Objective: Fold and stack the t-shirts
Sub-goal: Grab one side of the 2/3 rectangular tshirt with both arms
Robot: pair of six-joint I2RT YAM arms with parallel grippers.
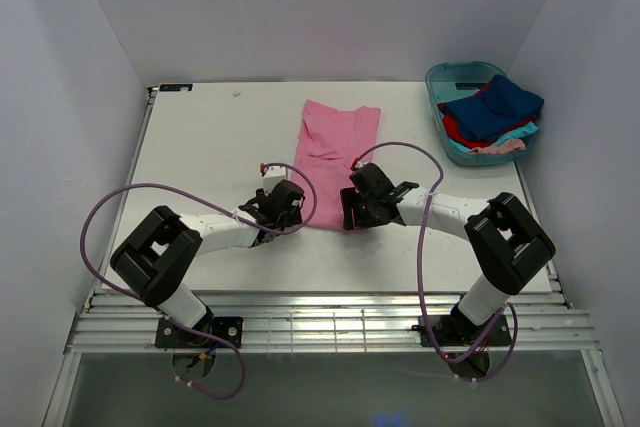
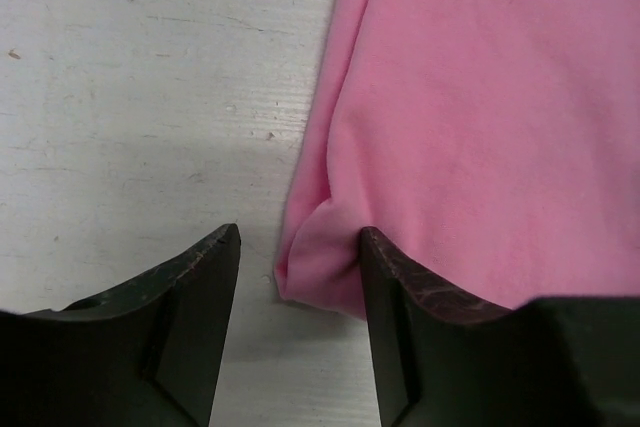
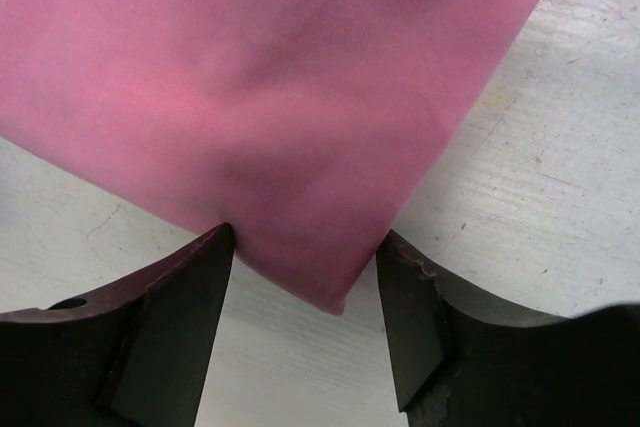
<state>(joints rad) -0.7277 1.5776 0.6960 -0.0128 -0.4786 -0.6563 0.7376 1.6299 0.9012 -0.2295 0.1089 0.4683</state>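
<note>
Lying flat in the middle of the white worktop is the pink t-shirt, folded into a long strip that runs away from the arms. Both arms reach in to its near end, one at each corner. The left claw sits low at the near left corner. In the left wrist view its two dark fingers stand apart, and the rounded corner of the pink cloth pokes in between them. One finger touches the cloth edge and the other is over bare worktop, so the claw is released, not pinching. The right claw is at the near right corner. In the right wrist view its fingers are spread too, with the pointed corner of the shirt between them, not squeezed. Far off at the back right sits a teal tub. In it are the other t-shirts in a heap: dark blue on top, with red, turquoise and pale pink under it.
</note>
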